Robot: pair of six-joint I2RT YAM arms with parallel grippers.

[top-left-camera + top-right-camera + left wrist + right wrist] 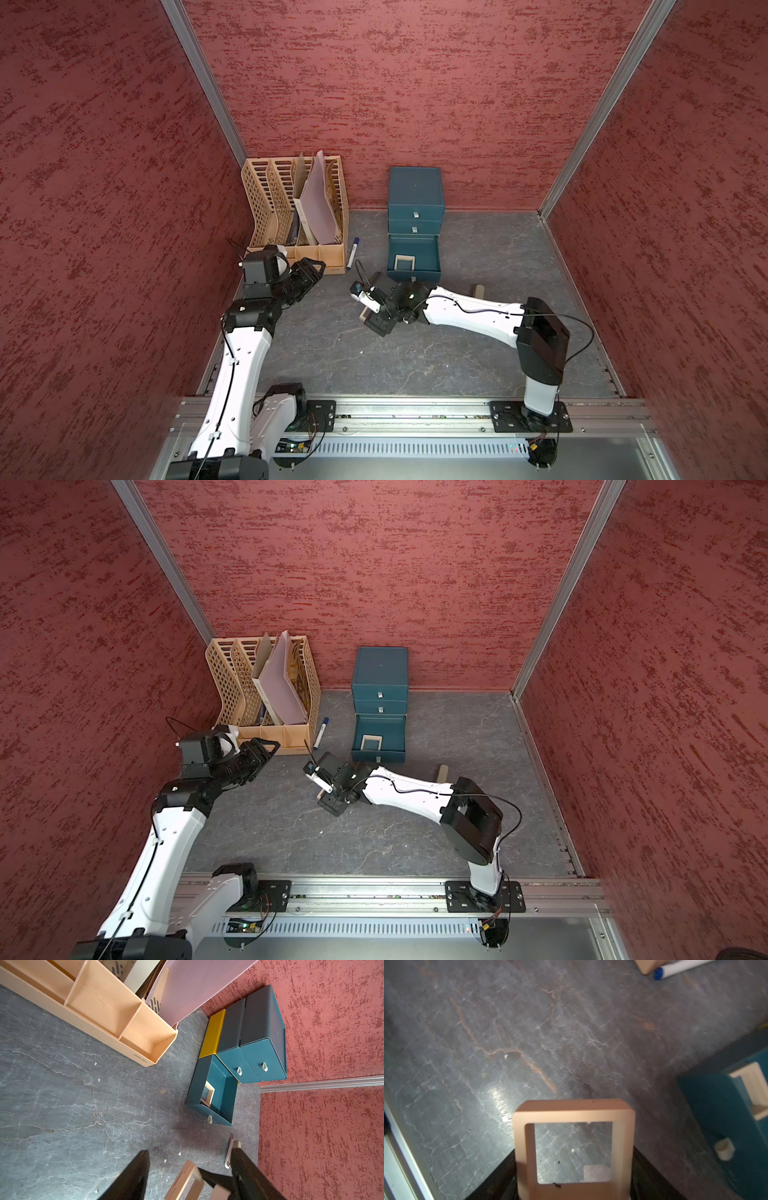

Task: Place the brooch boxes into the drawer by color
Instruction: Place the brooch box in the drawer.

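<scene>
Along the left wall, the left arm (pixel 245 353) rises from its near-left base. Its wrist is bent toward the far right, so the left gripper (pixel 318 266) hovers at the near front of the tan file rack (pixel 291 216). Its fingers are spread apart and empty. A white marker pen (pixel 352 253) with a blue cap lies on the grey table (pixel 478 353) just right of the rack.

Right of centre, the right arm (pixel 469 307) stands up from its near-right base, folds at the elbow and stretches low toward the left. The right gripper (pixel 379 324) is clamped on a pinkish-beige brooch box (pixel 574 1109), held by two opposite sides with the table showing through its clear window. The box appears to hang clear of the table, though the wrist view is blurred.

Just beyond this gripper the dark teal drawer chest (pixel 415 195) stands against the far wall. Its upper two drawers are shut and its bottom drawer (pixel 432 253) stands open. A pale-framed brooch box (pixel 404 262) sits in that drawer's near-left corner. A beige bar (pixel 478 289) lies on the table farther right, partly hidden behind the forearm.
</scene>
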